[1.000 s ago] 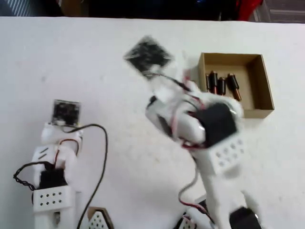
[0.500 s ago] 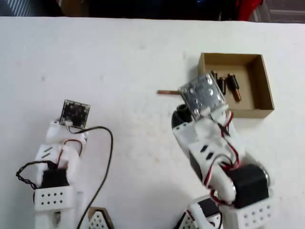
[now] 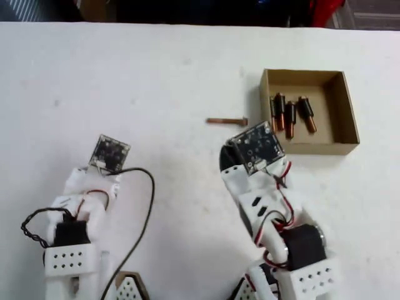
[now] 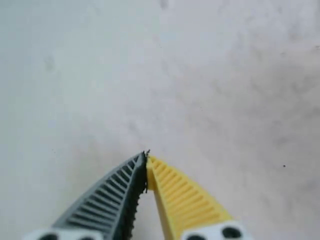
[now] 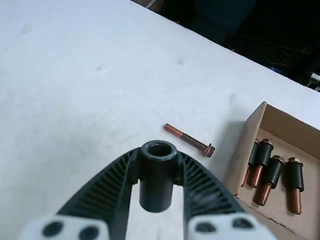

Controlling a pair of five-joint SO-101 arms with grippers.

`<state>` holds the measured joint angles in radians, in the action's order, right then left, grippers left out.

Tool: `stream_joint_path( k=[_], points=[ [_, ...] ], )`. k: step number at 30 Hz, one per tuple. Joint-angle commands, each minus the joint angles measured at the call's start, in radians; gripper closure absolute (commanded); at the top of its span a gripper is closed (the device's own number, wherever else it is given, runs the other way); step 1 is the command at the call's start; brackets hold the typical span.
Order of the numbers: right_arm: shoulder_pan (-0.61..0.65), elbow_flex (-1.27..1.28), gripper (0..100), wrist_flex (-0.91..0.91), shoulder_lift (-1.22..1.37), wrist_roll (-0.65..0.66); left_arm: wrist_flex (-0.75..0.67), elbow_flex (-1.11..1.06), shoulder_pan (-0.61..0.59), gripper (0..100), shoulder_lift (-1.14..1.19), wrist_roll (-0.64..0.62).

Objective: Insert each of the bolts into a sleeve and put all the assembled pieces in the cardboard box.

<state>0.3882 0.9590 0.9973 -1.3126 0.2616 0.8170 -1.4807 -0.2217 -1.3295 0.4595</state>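
We had four assembled pieces (image 3: 290, 115) in the box (image 3: 350, 134); one bolt (image 3: 226, 121) waited near it. Our right hand (image 5: 157, 156) grasped a sleeve (image 5: 157, 190); our left hand (image 4: 146, 157) was clenched, empty.

No words, numbers or signs could be read anywhere in the pictures. The cardboard box (image 3: 319, 149) had plain brown walls with no print on them. The small dark boards (image 3: 257, 146) on top of the arms were too tiny to show any writing.
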Motion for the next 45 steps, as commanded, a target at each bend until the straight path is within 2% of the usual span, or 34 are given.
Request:
stream_joint_path(
  k=[1, 5, 9, 14, 20, 25, 31, 37, 42, 45],
  points=[
    [-0.010, 0.091, 98.1, -0.120, -0.065, -0.031, -0.054, 0.049, 0.015, 97, -0.010, 0.011],
    [-0.004, 0.198, 97.8, -0.222, -0.131, -0.135, -0.040, 0.058, 0.015, 97, -0.010, 0.012],
    [-0.002, 0.261, 98.1, -0.246, -0.196, -0.141, 0.046, 0.095, 0.021, 97, -0.007, 0.117],
    [0.044, 0.347, 98.1, -0.252, -0.309, -0.135, 0.207, 0.224, 0.025, 97, -0.005, 0.161],
    [0.050, 0.439, 98.2, -0.252, -0.489, -0.132, 0.457, 0.405, 0.159, 97, -0.004, 0.270],
    [0.047, 0.451, 98.2, -0.249, -0.481, -0.132, 0.554, 0.514, 0.228, 97, 0.030, 0.319],
    [0.045, 0.454, 98.2, -0.223, -0.481, -0.137, 0.565, 0.743, 0.234, 97, 0.381, 0.318],
    [0.035, 0.457, 98.2, -0.223, -0.475, -0.133, 0.565, 1.011, 0.335, 97, 0.766, 0.325],
    [-0.008, 0.505, 98.2, -0.223, -0.481, -0.132, 0.572, 1.192, 0.398, 97, 1.023, 0.516],
    [-0.019, 0.519, 98.1, -0.229, -0.481, -0.141, 0.572, 1.287, 0.403, 97, 1.125, 0.582]
  ],
)
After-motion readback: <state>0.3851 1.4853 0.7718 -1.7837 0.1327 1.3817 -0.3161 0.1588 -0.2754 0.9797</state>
